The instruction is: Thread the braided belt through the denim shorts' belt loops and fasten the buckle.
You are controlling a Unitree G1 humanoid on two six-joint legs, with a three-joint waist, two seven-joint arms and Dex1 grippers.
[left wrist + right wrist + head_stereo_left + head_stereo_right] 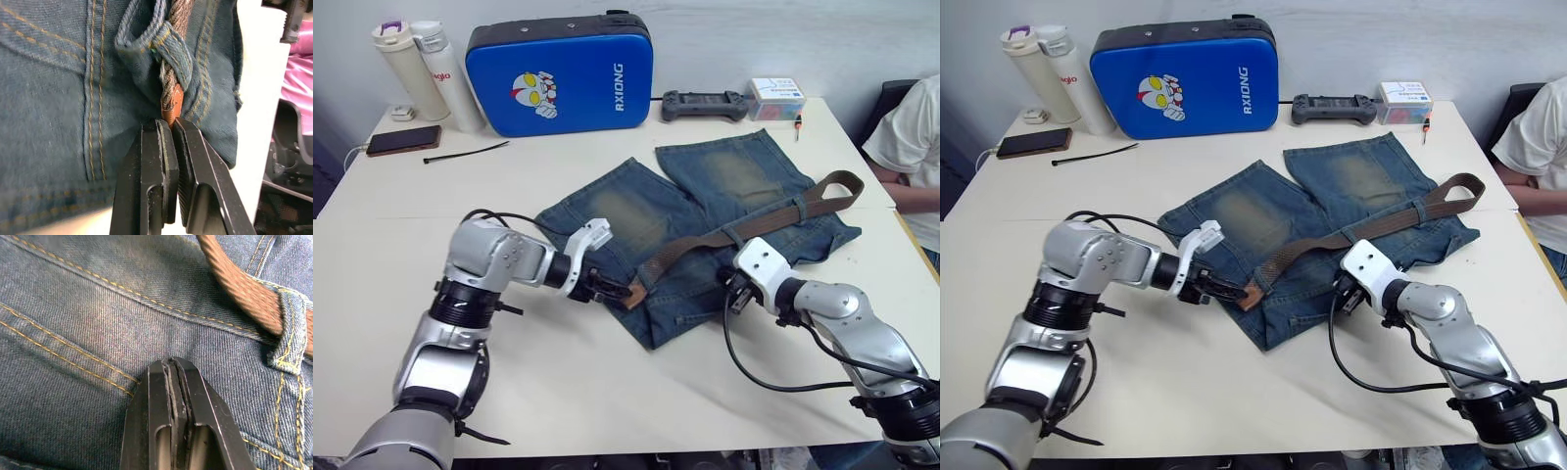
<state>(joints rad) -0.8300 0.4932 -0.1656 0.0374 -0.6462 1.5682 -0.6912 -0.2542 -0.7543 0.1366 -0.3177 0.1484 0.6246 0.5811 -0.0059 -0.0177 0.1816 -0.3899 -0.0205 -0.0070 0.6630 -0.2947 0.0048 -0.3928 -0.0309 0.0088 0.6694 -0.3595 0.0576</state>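
Tabletop (607, 392): we count one shorts (705, 211), one belt (773, 215) | left jaws (172, 128) pinch belt tip | right jaws (172, 363) closed on denim.

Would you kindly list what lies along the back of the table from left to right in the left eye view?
Phone → two white bottles → blue case → black controller → small box.

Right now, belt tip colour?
Tan-orange tip on the braided belt; left wrist view shows it best.
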